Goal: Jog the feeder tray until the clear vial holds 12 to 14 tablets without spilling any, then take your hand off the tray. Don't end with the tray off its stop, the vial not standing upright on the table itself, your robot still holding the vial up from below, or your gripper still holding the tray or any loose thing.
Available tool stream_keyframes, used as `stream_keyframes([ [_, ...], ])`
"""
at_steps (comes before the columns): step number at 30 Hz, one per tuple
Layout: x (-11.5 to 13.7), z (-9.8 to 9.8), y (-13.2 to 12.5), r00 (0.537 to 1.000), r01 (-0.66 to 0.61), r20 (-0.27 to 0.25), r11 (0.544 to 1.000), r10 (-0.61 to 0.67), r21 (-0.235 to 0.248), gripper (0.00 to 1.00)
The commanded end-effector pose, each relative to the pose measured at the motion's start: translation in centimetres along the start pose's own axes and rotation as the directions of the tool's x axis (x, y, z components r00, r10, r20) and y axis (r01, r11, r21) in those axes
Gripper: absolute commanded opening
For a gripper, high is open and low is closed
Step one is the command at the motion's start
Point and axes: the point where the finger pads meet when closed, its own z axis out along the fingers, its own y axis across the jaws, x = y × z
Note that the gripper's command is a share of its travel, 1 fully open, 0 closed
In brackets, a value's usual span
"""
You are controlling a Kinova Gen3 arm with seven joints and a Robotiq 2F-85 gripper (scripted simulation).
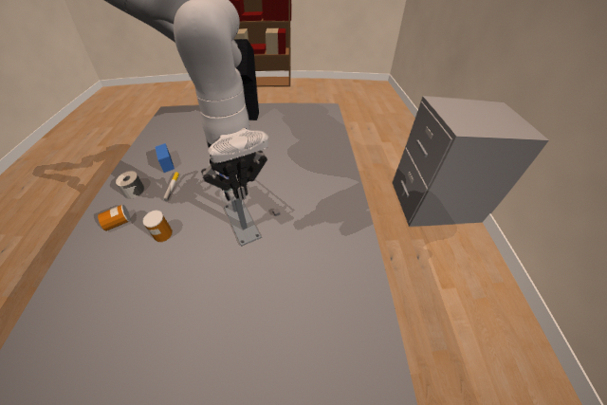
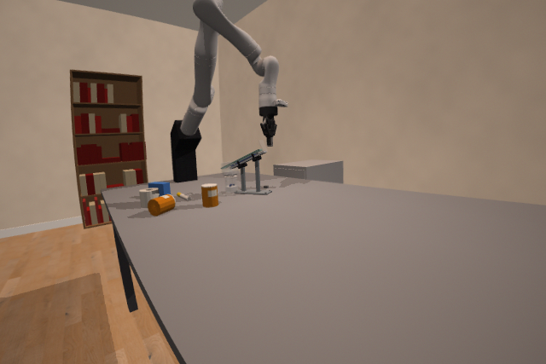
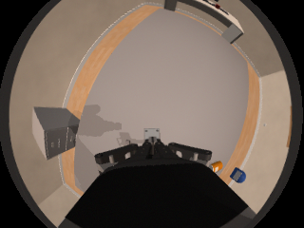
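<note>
The feeder tray (image 2: 245, 158) is a thin glassy chute, tilted, on two grey posts with a base plate (image 2: 254, 193) (image 1: 245, 233). Its low end points towards the clear vial (image 2: 229, 182), which stands upright on the table by the posts. I cannot make out the tablets. My gripper (image 1: 236, 193) (image 2: 269, 142) (image 3: 152, 141) is shut with nothing between the fingers. It points down and hangs just above the raised end of the tray, with a small gap showing in the side view. In the overhead view the gripper hides the tray and the vial.
Left of the stand lie a blue box (image 1: 164, 157) (image 2: 159, 187), a tape roll (image 1: 128, 183), a marker (image 1: 171, 185), one orange bottle (image 1: 112, 217) on its side and one orange bottle (image 1: 156, 225) (image 2: 210, 194) upright. A small grey block (image 1: 275, 211) sits right of the stand. A file cabinet (image 1: 460, 160) stands beside the table.
</note>
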Motion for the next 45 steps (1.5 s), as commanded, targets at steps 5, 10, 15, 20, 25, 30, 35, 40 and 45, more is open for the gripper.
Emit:
stream_keyframes([
  [5,-0.7,0.2,0.0,1.000,0.001,0.001,1.000,-0.001,0.000,0.00],
  [10,-1.6,0.6,0.0,1.000,0.001,0.001,1.000,-0.001,0.000,0.00],
  [15,-2.0,0.8,0.0,1.000,0.001,0.001,1.000,-0.001,0.000,0.00],
  [20,-2.1,0.8,0.0,1.000,0.001,0.001,1.000,-0.001,0.000,0.00],
  [25,-2.1,0.8,0.0,1.000,0.001,0.001,1.000,-0.001,0.000,0.00],
  [30,-1.6,0.6,0.0,1.000,0.001,0.001,1.000,-0.001,0.000,0.00],
  [35,-0.2,0.1,0.0,1.000,0.001,0.001,1.000,-0.001,0.000,0.00],
  [40,0.2,-0.1,0.0,1.000,0.001,0.001,1.000,-0.001,0.000,0.00],
  [45,0.3,-0.2,0.0,1.000,0.001,0.001,1.000,-0.001,0.000,0.00],
])
